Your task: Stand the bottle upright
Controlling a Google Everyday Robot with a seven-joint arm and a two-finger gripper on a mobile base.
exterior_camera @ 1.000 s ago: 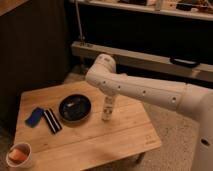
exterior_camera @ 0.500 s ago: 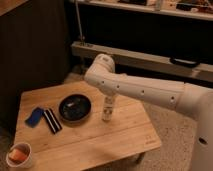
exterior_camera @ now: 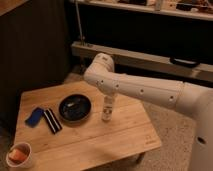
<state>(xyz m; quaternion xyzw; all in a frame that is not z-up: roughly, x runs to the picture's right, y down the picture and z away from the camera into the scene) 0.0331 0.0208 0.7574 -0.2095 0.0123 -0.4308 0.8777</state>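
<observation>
Note that the gripper (exterior_camera: 107,100) sits directly above the bottle (exterior_camera: 106,111), whose long axis stands vertical on the table (exterior_camera: 120,137).

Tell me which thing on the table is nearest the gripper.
The bottle, upright just right of the black bowl. The gripper is directly above it; the bowl, striped block and cup lie farther left.

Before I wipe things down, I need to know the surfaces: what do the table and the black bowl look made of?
Table: pale wood, matte, with visible grain lines. Black bowl: likely plastic or glazed ceramic, given the faint sheen on its rim. The hand sits over the upright bottle beside it.
</observation>
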